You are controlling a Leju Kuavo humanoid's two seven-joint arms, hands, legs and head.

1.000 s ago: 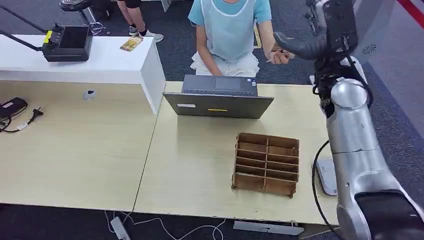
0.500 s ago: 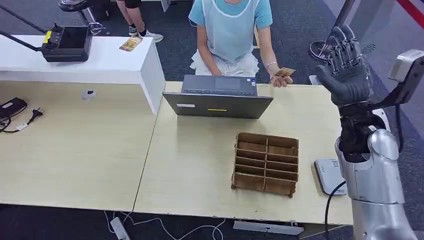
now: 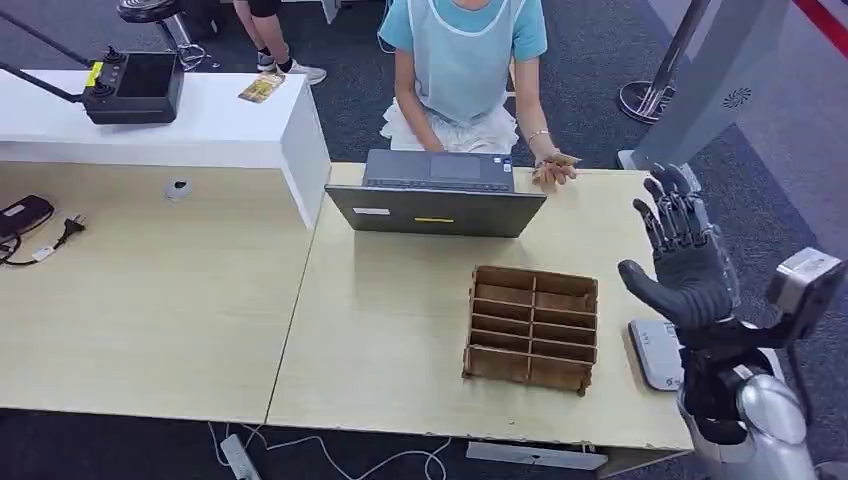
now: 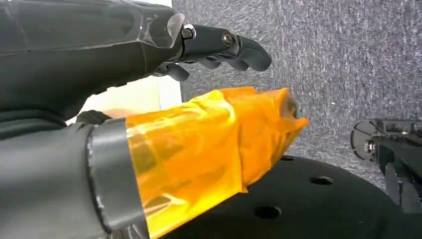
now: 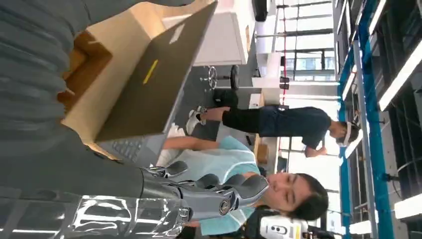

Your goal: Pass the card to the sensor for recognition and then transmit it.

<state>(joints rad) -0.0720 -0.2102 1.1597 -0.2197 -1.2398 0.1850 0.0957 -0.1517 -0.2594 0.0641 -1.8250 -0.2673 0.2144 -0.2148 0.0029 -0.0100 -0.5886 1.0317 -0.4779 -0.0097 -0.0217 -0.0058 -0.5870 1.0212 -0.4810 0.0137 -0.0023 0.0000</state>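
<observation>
Two pale wood bench [image 3: 150,300] tops abut, white counter [image 3: 200,125] at rear left, grey carpet around. Laptop [image 3: 437,195] mid-bench, wooden divider box [image 3: 533,325] before it. Card [image 3: 562,159] in seated person's hand [image 3: 550,170] beyond laptop; orientation unclear. Sensor [image 3: 652,350] at right edge. Right robot hand [image 3: 685,265] raised, fingers spread, empty. Left robot hand [image 4: 124,74] empty over carpet, fingers apart.

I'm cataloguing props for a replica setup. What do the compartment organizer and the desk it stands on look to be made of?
The organizer looks like thin brown wood or fibreboard, unpainted and matte: its slotted dividers show darker cut edges, as laser-cut sheet often does. The desk appears to be pale wood-grain laminate over board, smooth with a low sheen; whether it is solid wood cannot be told.
</observation>
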